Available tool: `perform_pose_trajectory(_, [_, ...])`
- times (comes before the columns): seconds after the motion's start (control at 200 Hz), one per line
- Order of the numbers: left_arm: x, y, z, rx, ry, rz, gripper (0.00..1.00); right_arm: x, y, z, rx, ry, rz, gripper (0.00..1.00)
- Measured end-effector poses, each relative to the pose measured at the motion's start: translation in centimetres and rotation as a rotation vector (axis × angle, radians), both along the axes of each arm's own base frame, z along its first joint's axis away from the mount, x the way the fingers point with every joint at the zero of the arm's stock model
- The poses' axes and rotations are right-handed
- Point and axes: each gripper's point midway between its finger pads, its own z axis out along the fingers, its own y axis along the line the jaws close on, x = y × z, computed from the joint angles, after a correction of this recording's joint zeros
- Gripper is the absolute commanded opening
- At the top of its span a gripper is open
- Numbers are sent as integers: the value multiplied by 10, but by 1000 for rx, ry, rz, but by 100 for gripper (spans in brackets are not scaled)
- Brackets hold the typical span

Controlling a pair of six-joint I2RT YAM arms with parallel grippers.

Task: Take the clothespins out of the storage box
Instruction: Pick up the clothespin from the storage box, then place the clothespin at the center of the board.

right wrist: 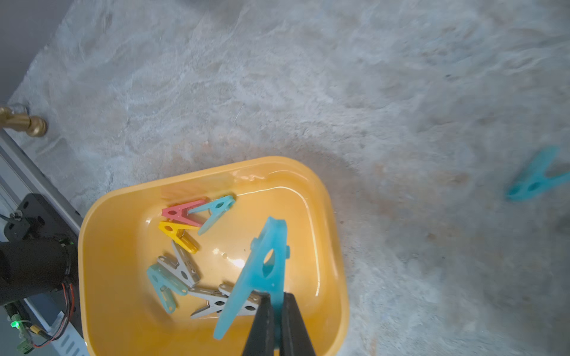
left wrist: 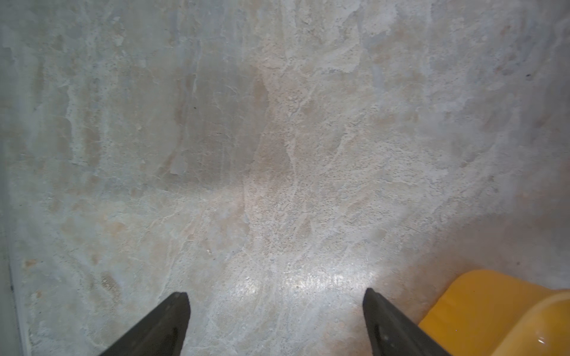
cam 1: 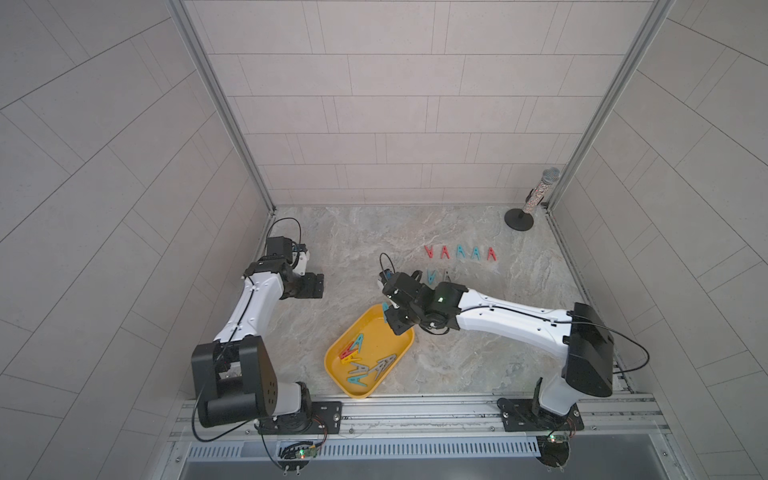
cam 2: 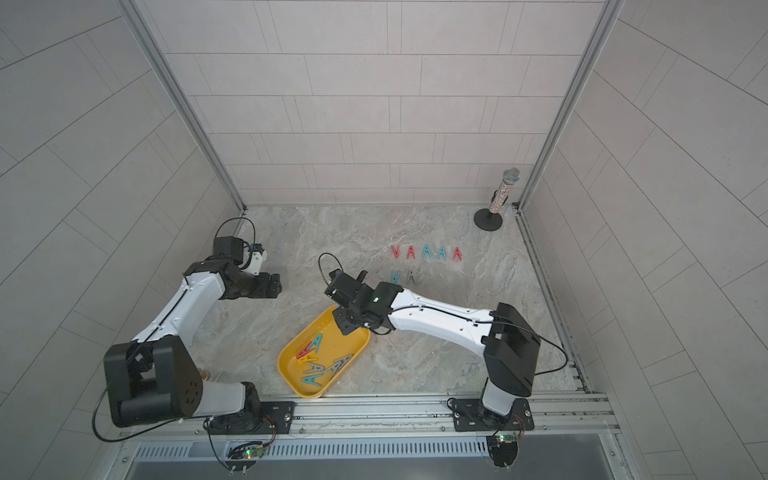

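The right jaws clamp one leg of a blue clothespin [right wrist: 253, 277] over the box [right wrist: 117, 246]; the hold seems thin, so it could swivel and fall in. The left jaws gape empty.

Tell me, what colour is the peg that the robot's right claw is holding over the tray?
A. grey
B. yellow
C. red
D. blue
D: in the right wrist view the right gripper is pinched shut on a teal-blue clothespin, held above the yellow storage box.
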Motion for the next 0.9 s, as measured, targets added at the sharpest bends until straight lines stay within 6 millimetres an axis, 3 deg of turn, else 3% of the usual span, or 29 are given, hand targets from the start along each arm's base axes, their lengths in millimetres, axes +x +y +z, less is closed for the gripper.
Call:
perform_pose_trajectory(0.12, [-3, -13, 1, -58, 3, -44, 95, 35, -52, 2, 8, -6, -132, 0])
perform_pose_trajectory(0.355, [-7, -30, 2, -110, 9, -101, 95, 91, -170, -41, -61, 102, -418, 0])
perform_pose_trajectory(0.455, [-8, -31, 2, -110, 12, -109, 95, 106, -206, -54, -79, 143, -503, 0])
perform_pose_trajectory(0.64, [-8, -31, 2, -108, 13, -109, 95, 120, -238, -86, -141, 219, -560, 0])
perform_pose_trajectory(0.901, [-8, -28, 1, -94, 15, -104, 95, 143, -240, -111, -209, 249, -538, 0])
